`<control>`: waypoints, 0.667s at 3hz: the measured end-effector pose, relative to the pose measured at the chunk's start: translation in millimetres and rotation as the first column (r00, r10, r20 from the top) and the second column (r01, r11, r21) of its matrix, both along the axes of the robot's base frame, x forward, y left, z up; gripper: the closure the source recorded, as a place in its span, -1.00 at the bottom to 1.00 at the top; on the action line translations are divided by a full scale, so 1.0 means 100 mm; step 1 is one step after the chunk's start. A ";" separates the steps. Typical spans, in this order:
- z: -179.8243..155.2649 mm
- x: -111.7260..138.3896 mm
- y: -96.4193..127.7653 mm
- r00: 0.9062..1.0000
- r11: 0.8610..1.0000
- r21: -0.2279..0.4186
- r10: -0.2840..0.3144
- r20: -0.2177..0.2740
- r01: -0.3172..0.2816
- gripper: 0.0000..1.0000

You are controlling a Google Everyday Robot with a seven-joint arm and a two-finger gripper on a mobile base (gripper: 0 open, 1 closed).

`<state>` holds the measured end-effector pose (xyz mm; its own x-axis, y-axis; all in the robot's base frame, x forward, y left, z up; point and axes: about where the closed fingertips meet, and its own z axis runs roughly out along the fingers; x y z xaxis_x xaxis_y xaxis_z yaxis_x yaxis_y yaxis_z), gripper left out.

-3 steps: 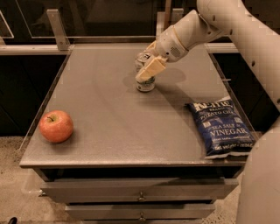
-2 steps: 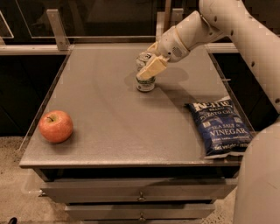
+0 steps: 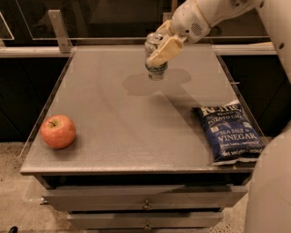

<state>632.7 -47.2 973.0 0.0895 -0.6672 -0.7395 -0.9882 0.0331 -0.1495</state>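
Single view of a grey worktop, seen from the front and above.

**Hidden or cut off:** The arm enters from the upper right and its upper part runs out of the picture. A pale part of the robot fills the lower right corner and covers that corner of the worktop. The near finger crosses the middle of the can, so only the can's top and its lower band show. Its label cannot be read. The far finger is mostly behind the can.

**Jaws:** The gripper is at the back of the worktop, right of centre. Its jaws are pinched on the can, one on each side of the upright body. The can's base hangs well above the worktop, over a dark shadow.

**Surroundings:** An apple sits near the front left edge, well apart from the can. A blue chip bag lies flat at the front right. Drawers sit below the worktop.
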 end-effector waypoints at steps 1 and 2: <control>0.61 -0.29 -0.12 0.994 0.999 0.000 0.035 0.099 -0.035 1.00; 0.61 -0.27 -0.10 0.994 0.999 0.004 0.033 0.101 -0.033 1.00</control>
